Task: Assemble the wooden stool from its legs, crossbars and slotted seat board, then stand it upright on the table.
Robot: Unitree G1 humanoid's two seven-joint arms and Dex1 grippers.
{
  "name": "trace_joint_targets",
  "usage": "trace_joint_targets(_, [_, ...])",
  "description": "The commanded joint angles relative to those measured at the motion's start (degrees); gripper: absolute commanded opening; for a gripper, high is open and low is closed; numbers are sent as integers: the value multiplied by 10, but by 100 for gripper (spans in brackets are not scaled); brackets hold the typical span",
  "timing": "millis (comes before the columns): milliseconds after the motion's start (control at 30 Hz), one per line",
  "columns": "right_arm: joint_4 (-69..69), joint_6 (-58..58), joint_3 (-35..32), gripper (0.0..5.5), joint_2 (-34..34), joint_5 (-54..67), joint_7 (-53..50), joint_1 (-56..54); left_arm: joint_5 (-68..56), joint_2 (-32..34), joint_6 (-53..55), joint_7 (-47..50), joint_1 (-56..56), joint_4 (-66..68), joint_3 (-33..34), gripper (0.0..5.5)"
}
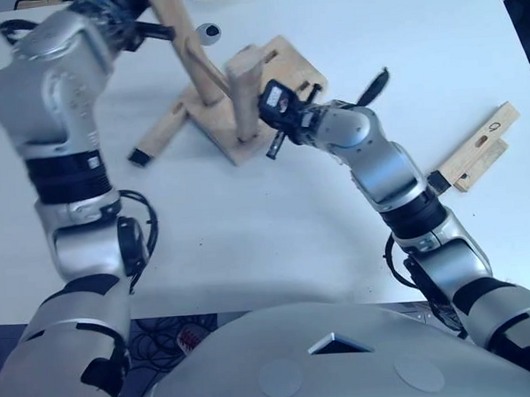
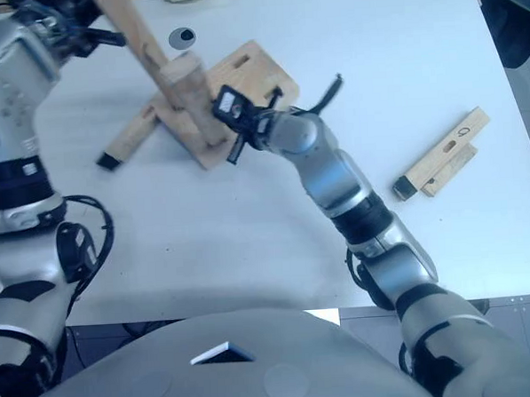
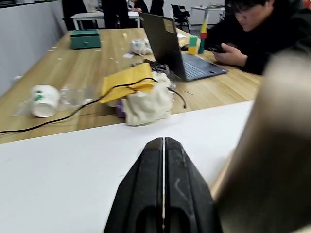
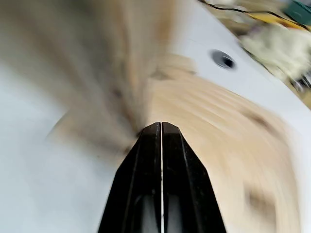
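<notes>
Stool (image 1: 236, 151): looks only half built, lying seat-down on the far part of the white worktop (image 1: 250, 244), a bit toward the left. Pale raw wood all over, with the slotted seat board (image 1: 285, 64) flat, one tall leg (image 1: 186, 42) leaning up out of it, a shorter post (image 1: 244, 84) standing just beside that, and another leg (image 1: 159, 133) poking out flat to the left with a dark foot cap. Probably mid-way through seating legs in their slots. To do that well: push straight down along the post rather than sideways, keep the board pinned so it can't skate, and check the tall leg's tilt before forcing anything. Left end effector (image 3: 164, 141) pinched fully closed on nothing, sitting right beside the tall leg. Right end effector (image 4: 161, 125) likewise closed tight and empty, tips close to the wood by the short post. Two spare wooden pieces (image 1: 476, 147) parked together near the right edge; best left until these joints feel snug.
</notes>
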Motion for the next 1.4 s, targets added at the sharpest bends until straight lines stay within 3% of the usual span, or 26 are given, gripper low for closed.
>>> trace_joint_targets(33, [1, -17, -4, 2, -6, 6, 26, -12, 22, -14, -63, -32, -15, 83, -29, 0])
trace_joint_targets(367, [11, -24, -127, 2, -135, 41, 85, 15, 43, 63, -144, -32, 45, 108, 30, 0])
trace_joint_targets(567, [58, -4, -188, 2, -112, 115, 98, 52, 36, 60, -153, -32, 53, 88, 44, 0])
trace_joint_targets(700, [100, -36, -194, 2, -127, 117, 102, 78, 36, 63, -155, -36, 51, 82, 47, 0])
trace_joint_targets(800, [55, -19, -219, 2, -144, 135, 111, 81, 57, 71, -172, -38, 65, 94, 34, 0])
trace_joint_targets(933, [24, -15, -252, 2, -205, 117, 104, 69, 101, 80, -244, -22, 78, 193, 21, 0])
trace_joint_targets(1167, [124, -65, -259, 2, -261, 64, 75, 50, 116, 76, -318, 14, 24, 533, 46, 0])
trace_joint_targets(1267, [166, -88, -244, 2, -260, 47, 75, 63, 111, 71, -299, -3, 28, 559, 47, 0])
trace_joint_targets(1400, [194, -110, -234, 2, -267, 22, 64, 83, 84, 53, -228, 0, 56, 477, 62, 0])
